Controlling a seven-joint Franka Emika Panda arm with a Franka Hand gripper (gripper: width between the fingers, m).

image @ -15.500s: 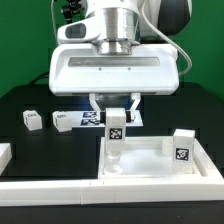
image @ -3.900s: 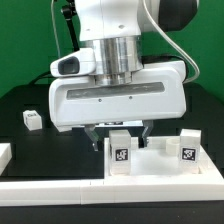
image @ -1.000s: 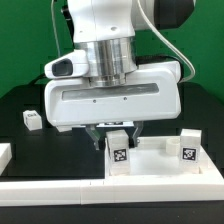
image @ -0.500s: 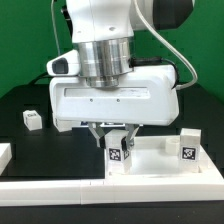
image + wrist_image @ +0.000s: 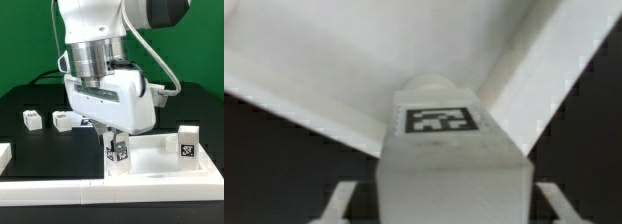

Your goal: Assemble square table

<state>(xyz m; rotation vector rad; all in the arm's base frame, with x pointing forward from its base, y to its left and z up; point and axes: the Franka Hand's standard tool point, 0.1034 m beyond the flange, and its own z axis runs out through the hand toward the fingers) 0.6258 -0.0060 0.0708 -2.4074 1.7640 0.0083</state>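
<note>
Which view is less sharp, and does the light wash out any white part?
Wrist view: soft focus, the tag on the leg has fuzzy edges, the tabletop is nearly flat white. Exterior view: sharper edges, the robot arm bright with little detail.

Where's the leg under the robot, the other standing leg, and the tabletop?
Leg under the robot point(image 5: 118, 153): exterior view, tag face.
Other standing leg point(image 5: 185, 143): exterior view, tag face.
Tabletop point(image 5: 155, 158): exterior view, bare inner surface.
</note>
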